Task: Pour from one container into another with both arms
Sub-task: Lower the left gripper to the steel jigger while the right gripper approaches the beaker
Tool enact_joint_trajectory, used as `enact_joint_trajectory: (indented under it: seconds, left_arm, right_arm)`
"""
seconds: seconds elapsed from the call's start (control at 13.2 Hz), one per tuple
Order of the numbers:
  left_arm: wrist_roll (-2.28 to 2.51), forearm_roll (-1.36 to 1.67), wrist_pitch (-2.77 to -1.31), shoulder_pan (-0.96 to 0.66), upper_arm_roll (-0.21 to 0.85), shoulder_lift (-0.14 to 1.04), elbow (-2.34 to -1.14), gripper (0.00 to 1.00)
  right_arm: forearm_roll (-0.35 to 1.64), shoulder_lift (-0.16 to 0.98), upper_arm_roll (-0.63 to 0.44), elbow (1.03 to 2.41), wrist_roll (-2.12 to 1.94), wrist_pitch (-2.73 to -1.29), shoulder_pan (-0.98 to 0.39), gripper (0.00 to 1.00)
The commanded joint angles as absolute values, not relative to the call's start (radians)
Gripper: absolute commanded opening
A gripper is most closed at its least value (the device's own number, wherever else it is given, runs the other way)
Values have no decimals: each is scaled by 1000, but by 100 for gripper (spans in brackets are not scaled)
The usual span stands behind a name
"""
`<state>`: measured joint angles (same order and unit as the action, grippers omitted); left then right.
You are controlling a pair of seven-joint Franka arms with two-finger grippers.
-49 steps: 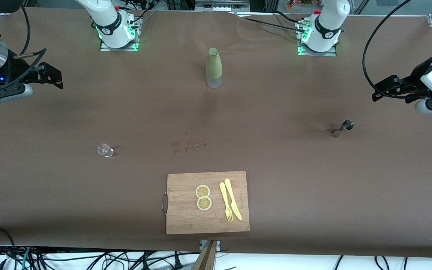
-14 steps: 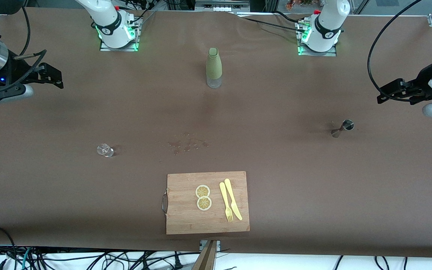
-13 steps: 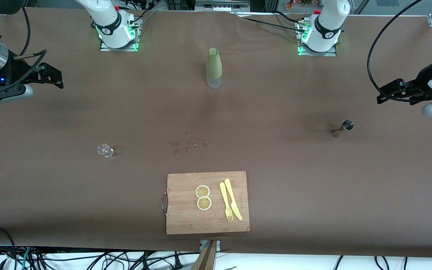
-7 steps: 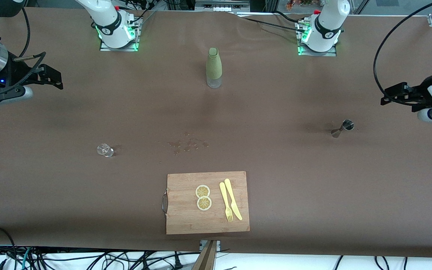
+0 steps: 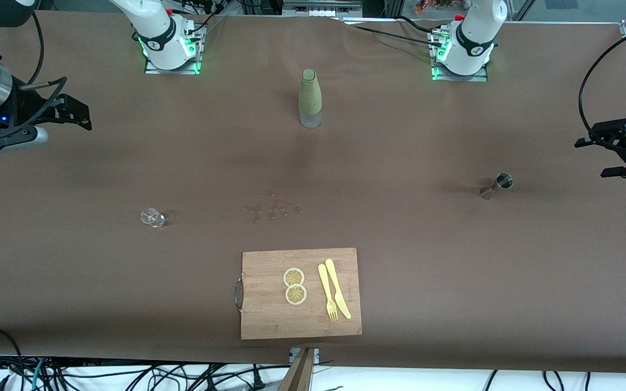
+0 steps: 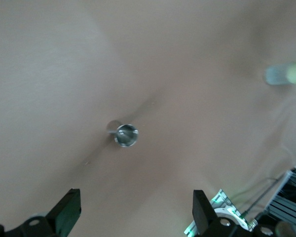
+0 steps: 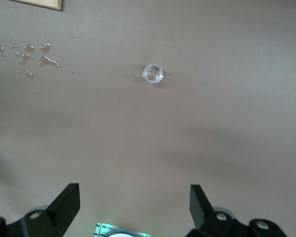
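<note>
Brown matte cloth table (image 5: 454, 271), flat and wide, lots of bare room mid-table. Rect. bamboo cutting board (image 5: 269, 320) w/ metal handle sits at the camera-side edge, carrying two lemon slices (image 5: 294, 286) plus yellow plastic fork (image 5: 326, 293) & knife (image 5: 337, 288), side by side.

Left gripper (image 5: 602, 156) hangs up in the air over the table's end on the left arm's side, fingers spread wide, holding nothing. Right gripper (image 5: 76, 112) hovers over the right arm's end, also spread wide, empty.

Bottle (image 5: 310, 98): tall, green textured sleeve, clear base, upright between the two bases. Steel jigger (image 5: 496, 185), hourglass shape, stands toward the left arm's end; left wrist view looks down into it (image 6: 125, 135). Small clear glass (image 5: 151, 217) toward the right arm's end, free room all round. Water droplets (image 5: 272, 208) scattered mid-table, between glass & jigger.
</note>
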<state>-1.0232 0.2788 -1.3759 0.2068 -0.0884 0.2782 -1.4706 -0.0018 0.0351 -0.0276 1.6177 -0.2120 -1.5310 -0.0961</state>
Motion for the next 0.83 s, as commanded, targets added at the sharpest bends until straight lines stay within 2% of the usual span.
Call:
enact_joint_trajectory:
  seconds: [0.0, 0.3, 0.46, 0.76]
  left_arm:
    - [-1297, 429, -1345, 206, -187, 317, -1543, 100]
    - [-1711, 589, -1345, 213, -302, 406, -1644, 100]
    - [-1884, 647, -1353, 236, -310, 431, -1696, 100]
    - [-2266, 805, -1353, 308, -328, 582, -1759, 100]
  right_arm:
    - [26, 61, -31, 1629, -409, -1546, -94, 99]
    - [83, 139, -32, 1638, -714, -1552, -74, 99]
    - [112, 190, -31, 1647, -933, -1612, -32, 99]
    - [363, 337, -29, 1660, -1501, -1689, 99, 99]
